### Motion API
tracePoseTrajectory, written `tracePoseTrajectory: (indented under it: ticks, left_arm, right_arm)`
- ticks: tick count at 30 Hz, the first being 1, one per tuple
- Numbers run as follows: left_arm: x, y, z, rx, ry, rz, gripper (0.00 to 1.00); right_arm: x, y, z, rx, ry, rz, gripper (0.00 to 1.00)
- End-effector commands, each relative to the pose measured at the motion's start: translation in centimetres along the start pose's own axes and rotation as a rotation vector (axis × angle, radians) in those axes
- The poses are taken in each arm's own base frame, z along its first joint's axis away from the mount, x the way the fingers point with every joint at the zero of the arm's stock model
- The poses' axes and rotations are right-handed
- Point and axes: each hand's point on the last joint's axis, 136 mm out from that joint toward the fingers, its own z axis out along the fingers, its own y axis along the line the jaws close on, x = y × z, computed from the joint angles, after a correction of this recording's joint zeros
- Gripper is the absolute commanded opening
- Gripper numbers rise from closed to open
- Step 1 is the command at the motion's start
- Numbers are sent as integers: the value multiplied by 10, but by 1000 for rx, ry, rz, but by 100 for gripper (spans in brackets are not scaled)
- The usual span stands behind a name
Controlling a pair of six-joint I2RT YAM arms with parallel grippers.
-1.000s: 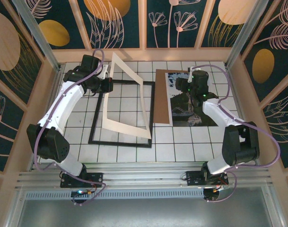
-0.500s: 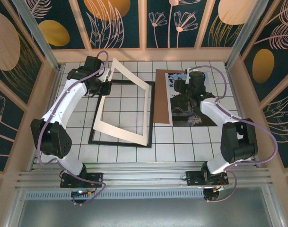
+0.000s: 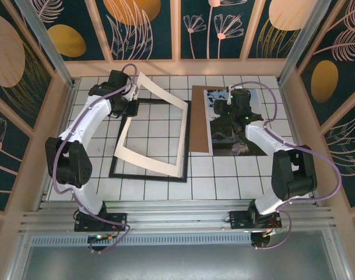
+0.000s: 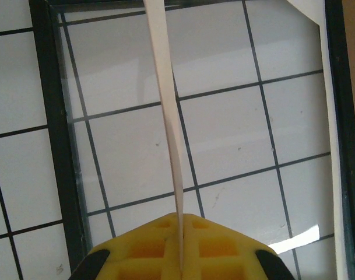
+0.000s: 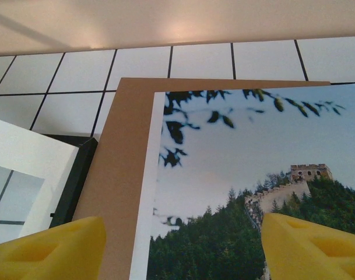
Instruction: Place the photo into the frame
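Your left end effector [image 4: 180, 224] is clamped shut on the thin edge of a white mat [image 4: 165, 105]. In the wrist view the card runs edge-on straight up from between the yellow fingers [image 4: 148, 248]. From above, you can see that end effector [image 3: 132, 96] holding the mat [image 3: 145, 164] by its left side. The mat hangs tilted over the black frame [image 3: 115, 157], with its near edge low over the frame's near side.

The frame lies flat on the tiled counter [image 3: 224, 181], left of centre. Its dark left rail [image 4: 52, 116] shows under the wrist camera, with the counter's tiles visible through the opening.

Your right end effector [image 5: 183, 245] is open. Its two yellow fingers [image 5: 49, 248] stand well apart, and you can see nothing between them but the picture below. It hovers over the far part of the photo [image 5: 235, 175].

The photo [image 3: 221, 140] lies face up on a brown board [image 3: 199, 119], just to the right of the frame. A strip of the board [image 5: 125, 157] shows along the photo's left and far sides. One corner of the frame [image 5: 72, 192] and of the mat [image 5: 31, 151] sits just beside that strip.
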Motion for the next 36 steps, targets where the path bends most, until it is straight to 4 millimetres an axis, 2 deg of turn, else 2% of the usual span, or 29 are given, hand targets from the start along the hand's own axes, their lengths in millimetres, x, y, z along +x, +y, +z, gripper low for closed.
tracePoseTrajectory:
  ticks: [1, 10, 14, 26, 36]
  left_arm:
    - [-4, 5, 7, 8, -11, -38, 0]
    - [11, 21, 15, -50, 8, -95, 0]
    - [14, 27, 10, -65, -10, -119, 0]
    - [29, 31, 22, -66, 15, -135, 0]
    - [35, 30, 39, -45, 27, -170, 22]
  right_arm:
    - [-3, 1, 3, 20, -3, -28, 72]
    - [1, 3, 5, 31, 9, -43, 72]
    - [1, 5, 5, 28, 7, -44, 72]
    - [2, 8, 5, 28, 11, -50, 72]
    - [3, 10, 6, 27, 11, -54, 72]
